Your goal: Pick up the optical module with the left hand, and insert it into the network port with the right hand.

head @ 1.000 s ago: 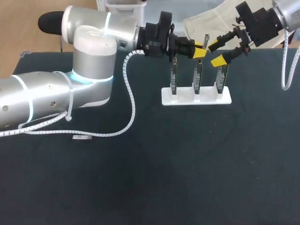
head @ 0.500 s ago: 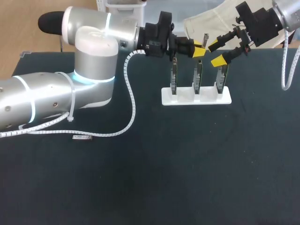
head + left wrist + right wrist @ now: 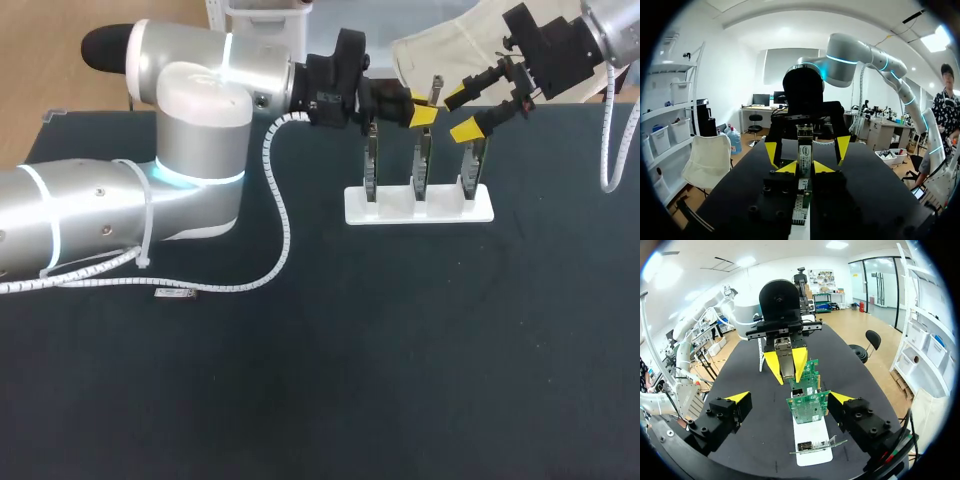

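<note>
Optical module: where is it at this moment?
In the right wrist view, the optical module is held in the left claw, just above the circuit boards on the white stand, at the far side of the table.

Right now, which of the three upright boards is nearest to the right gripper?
The board at the right end of the white holder: the right gripper, open, hangs at its top; the others stand farther left.

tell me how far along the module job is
Done: the left gripper is shut on the optical module, held off the table above the network cards in their white stand. In hand: the handover, with the right gripper open and facing the module, not gripping it. Left: the right gripper takes the module and inserts it into a card's port.
</note>
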Robot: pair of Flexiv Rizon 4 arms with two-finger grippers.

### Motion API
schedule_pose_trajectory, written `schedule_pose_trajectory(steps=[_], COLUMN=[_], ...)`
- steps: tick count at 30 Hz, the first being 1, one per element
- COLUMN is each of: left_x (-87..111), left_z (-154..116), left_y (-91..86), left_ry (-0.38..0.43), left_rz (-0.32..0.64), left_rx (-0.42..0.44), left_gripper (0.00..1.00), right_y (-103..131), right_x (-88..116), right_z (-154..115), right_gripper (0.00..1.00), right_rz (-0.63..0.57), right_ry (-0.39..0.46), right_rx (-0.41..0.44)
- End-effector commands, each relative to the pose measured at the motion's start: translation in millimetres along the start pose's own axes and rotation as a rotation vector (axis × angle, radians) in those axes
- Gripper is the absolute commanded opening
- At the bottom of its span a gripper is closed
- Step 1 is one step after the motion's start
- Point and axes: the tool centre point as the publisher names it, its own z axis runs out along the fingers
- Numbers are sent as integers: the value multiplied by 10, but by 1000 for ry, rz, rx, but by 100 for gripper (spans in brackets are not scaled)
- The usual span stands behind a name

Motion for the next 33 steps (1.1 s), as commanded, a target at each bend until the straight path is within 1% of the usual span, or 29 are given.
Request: schedule_pose_trajectory(steps=[1, 11, 33], left_x=[17, 21, 23], left_z=[28, 50, 44], left_y=[-9, 11, 19], left_ry=[-7, -16, -9], left_rz=[3, 0, 2], left_rx=[-3, 3, 5], left_gripper=[0, 0, 0], right_y=[13, 13, 13], right_x=[1, 1, 1], right_z=[2, 2, 2], right_gripper=[100, 100, 100], right_rz=[-1, -1, -1], right_ry=[0, 0, 0], right_rx=[4, 4, 4])
